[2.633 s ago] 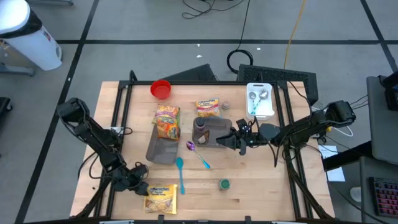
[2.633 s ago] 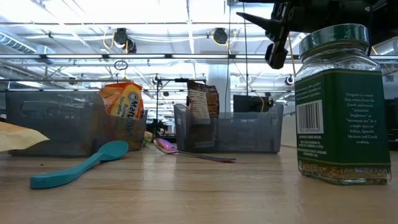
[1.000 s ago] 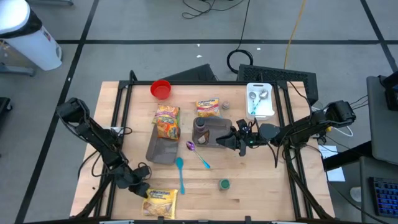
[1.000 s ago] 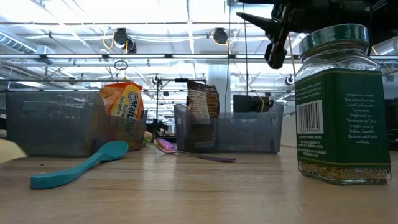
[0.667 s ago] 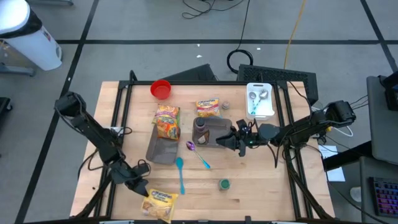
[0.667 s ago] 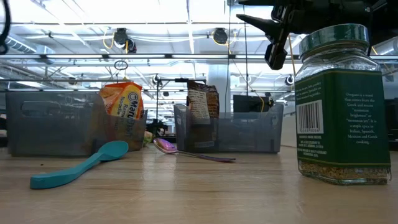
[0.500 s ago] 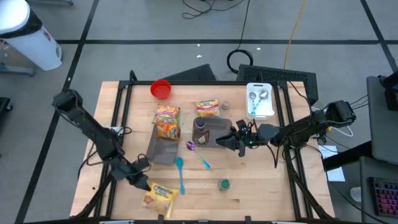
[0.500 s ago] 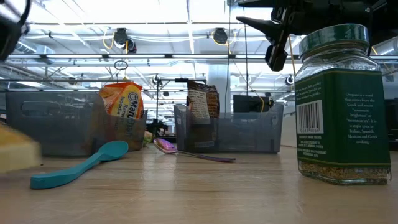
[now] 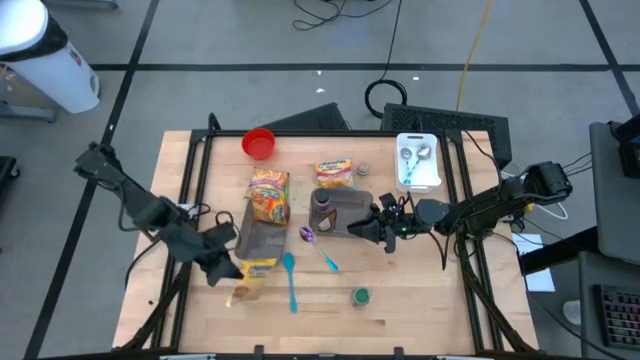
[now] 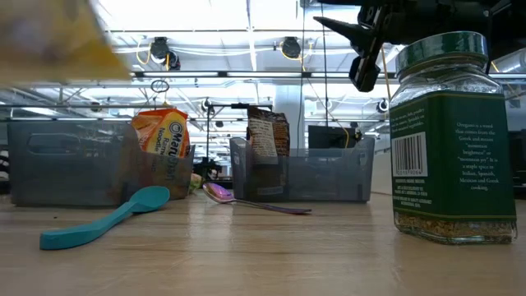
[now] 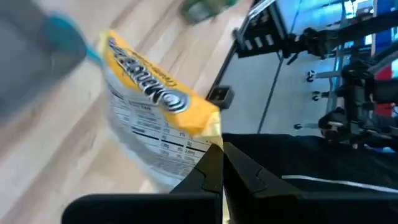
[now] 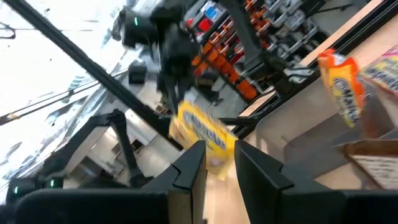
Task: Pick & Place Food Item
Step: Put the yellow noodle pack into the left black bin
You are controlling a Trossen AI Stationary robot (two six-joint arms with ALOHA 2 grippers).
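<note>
From the high view, the left gripper (image 9: pixel 226 262) was clamped on a yellow noodle packet (image 9: pixel 252 276), which hung above the wooden counter (image 9: pixel 430 290) at the near edge of the left gray bin (image 9: pixel 262 238), beside the teal spoon (image 9: pixel 290 280). An orange snack bag (image 9: pixel 268 194) leaned at that bin's far end. The right gripper (image 9: pixel 372 227) hovered by the right gray bin (image 9: pixel 345 212), its fingers a narrow way apart and holding nothing. A purple spoon (image 9: pixel 318 247), a green spice jar (image 9: pixel 360 296), a red cup (image 9: pixel 258 143), a second noodle packet (image 9: pixel 334 172) and a white tray (image 9: pixel 418 162) lay around.

In the low view, the packet was a yellow blur (image 10: pixel 57 41) high above the counter, while the spice jar (image 10: pixel 454 140) stood close by and the teal spoon (image 10: pixel 107 218) lay before the bins.

The left wrist view showed the fingers (image 11: pixel 208 174) pinched together on the packet's edge (image 11: pixel 155 140).

The right wrist view showed that arm's own fingers (image 12: pixel 193 168) narrowly parted and empty, with the packet (image 12: pixel 202 134) lifted beyond them under the other arm.
</note>
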